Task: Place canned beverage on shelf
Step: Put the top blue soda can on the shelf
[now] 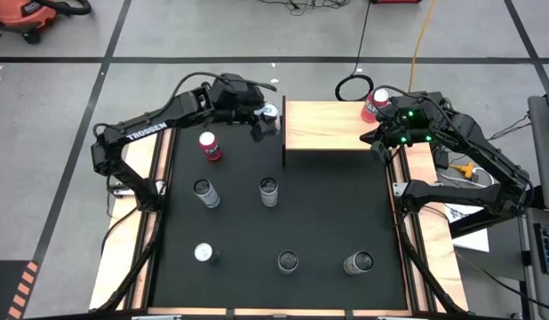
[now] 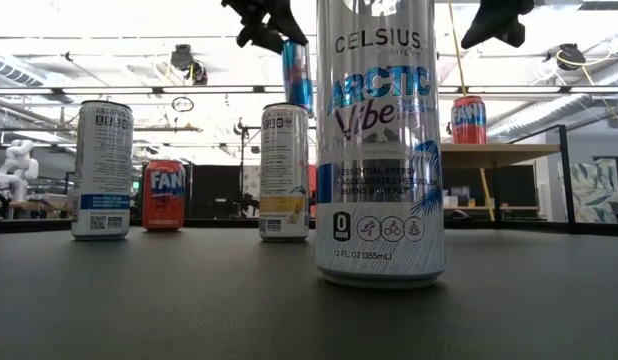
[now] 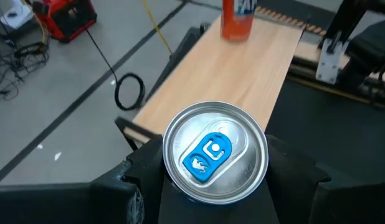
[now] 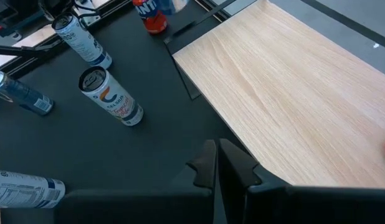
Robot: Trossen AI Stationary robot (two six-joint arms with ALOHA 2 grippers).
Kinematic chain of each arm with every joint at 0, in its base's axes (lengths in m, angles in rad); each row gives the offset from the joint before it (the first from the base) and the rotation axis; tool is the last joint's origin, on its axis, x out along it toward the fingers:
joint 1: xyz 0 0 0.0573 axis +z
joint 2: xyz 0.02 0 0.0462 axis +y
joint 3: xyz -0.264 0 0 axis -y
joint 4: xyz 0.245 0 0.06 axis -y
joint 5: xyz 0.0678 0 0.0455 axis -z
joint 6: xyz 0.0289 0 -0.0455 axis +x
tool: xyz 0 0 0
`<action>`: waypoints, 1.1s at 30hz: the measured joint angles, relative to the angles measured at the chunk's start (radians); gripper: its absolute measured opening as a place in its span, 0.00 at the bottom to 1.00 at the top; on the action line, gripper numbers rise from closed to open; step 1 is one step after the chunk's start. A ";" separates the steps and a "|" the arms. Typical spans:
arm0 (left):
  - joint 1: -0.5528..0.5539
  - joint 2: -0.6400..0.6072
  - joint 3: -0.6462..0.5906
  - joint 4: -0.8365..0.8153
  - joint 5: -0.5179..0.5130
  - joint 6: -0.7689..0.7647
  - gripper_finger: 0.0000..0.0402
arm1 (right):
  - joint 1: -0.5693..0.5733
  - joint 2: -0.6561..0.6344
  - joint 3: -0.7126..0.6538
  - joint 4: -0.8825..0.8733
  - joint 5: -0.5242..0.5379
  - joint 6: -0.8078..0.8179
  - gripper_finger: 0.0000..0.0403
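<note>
My left gripper [image 1: 266, 122] is shut on a slim can with a silver top and blue tab [image 3: 214, 154]. It holds the can above the black mat, just off the left end of the light wood shelf [image 1: 328, 124]. In the low view the can [image 2: 298, 75] hangs high under the gripper. A red Fanta can [image 1: 377, 105] stands on the shelf's far right corner. My right gripper [image 4: 216, 163] is shut and empty over the shelf's near right edge [image 1: 381, 135]. My left gripper pinches the can's wall just under its top rim [image 3: 169, 163] between its two fingers [image 3: 139, 180], one on each side. The fingers come from the table's left, slanting down. The can is upright and lifted clear of the mat.
On the mat stand another red Fanta can [image 1: 210, 147] at the far left and several tall slim cans [image 1: 204, 192], [image 1: 269, 191], [image 1: 203, 253], [image 1: 288, 260], [image 1: 358, 262]. Most of the shelf top [image 3: 242, 68] is bare. A Celsius can [image 2: 381, 140] stands close to the low camera.
</note>
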 joint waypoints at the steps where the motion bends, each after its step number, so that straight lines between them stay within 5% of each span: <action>1: 0.000 0.000 0.008 -0.001 0.000 0.000 0.53 | 0.000 0.000 0.000 0.000 0.000 0.000 0.00; 33: 0.000 0.103 0.084 0.203 0.081 -0.003 0.53 | 0.000 0.000 0.000 0.005 0.000 0.000 0.00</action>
